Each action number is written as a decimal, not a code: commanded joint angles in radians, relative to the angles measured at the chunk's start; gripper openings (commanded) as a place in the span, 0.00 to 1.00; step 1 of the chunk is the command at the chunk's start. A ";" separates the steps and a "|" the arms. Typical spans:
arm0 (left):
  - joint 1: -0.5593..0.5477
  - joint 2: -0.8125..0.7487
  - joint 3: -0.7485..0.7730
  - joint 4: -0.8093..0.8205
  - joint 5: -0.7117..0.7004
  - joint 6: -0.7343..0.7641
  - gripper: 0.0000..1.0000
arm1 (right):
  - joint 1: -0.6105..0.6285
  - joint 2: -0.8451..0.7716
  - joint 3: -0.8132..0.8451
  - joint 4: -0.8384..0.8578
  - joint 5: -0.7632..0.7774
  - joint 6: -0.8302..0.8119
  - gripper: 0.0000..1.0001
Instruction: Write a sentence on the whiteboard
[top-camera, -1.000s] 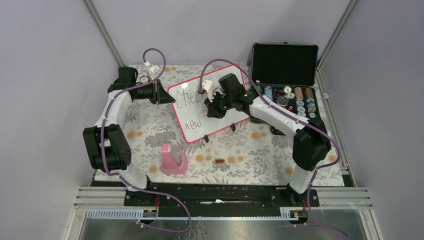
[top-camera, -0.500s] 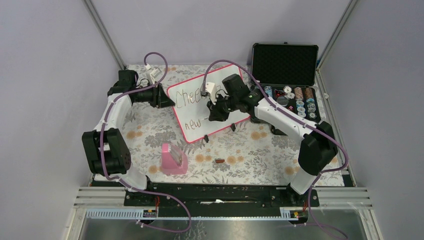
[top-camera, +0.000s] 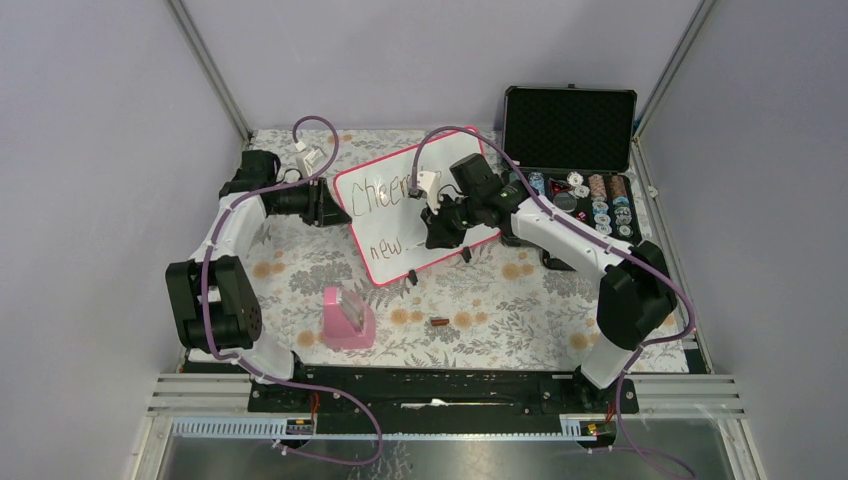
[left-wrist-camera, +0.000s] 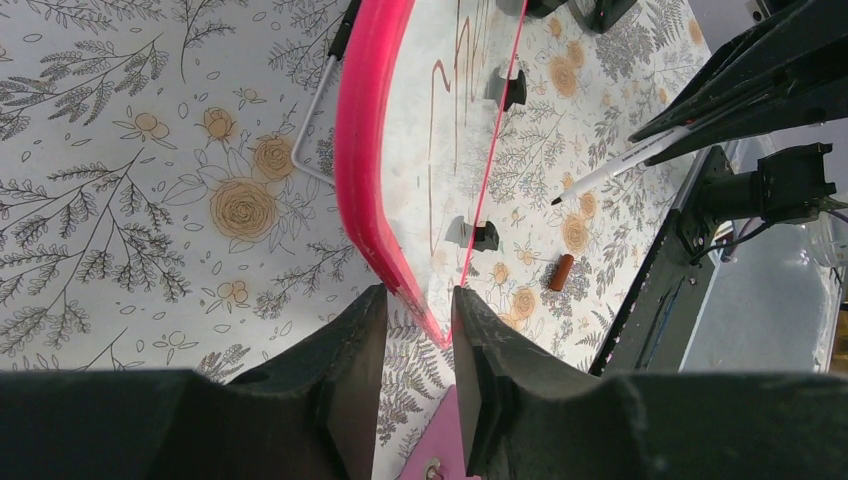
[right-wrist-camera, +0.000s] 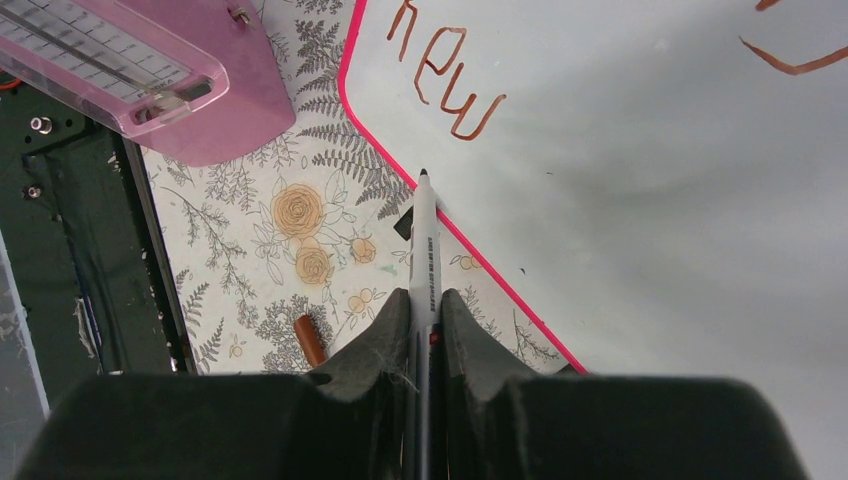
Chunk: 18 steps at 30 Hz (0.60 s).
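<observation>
Just ahead of the right jaws, pinched on the marker (right-wrist-camera: 424, 250) with its tip at the pink edge, lay the whiteboard (right-wrist-camera: 650, 150), its sentence (right-wrist-camera: 445, 70) ending ahead-left, while the left jaws stood open at its corner.

From above I read only "Cheer" and "new" of the sentence (top-camera: 378, 193); the right gripper (top-camera: 434, 230) covers the rest. On the left wrist camera the whiteboard (left-wrist-camera: 365, 150) runs edge-on, its strokes unreadable.
</observation>
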 joint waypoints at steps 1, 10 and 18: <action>-0.001 -0.010 0.029 0.039 0.022 0.013 0.32 | -0.012 -0.044 -0.004 0.010 -0.020 -0.008 0.00; -0.002 0.026 0.075 0.069 -0.002 -0.018 0.17 | -0.012 -0.038 0.002 0.037 -0.008 -0.003 0.00; -0.001 0.045 0.108 0.082 -0.014 -0.033 0.07 | -0.012 -0.022 0.016 0.070 0.030 0.003 0.00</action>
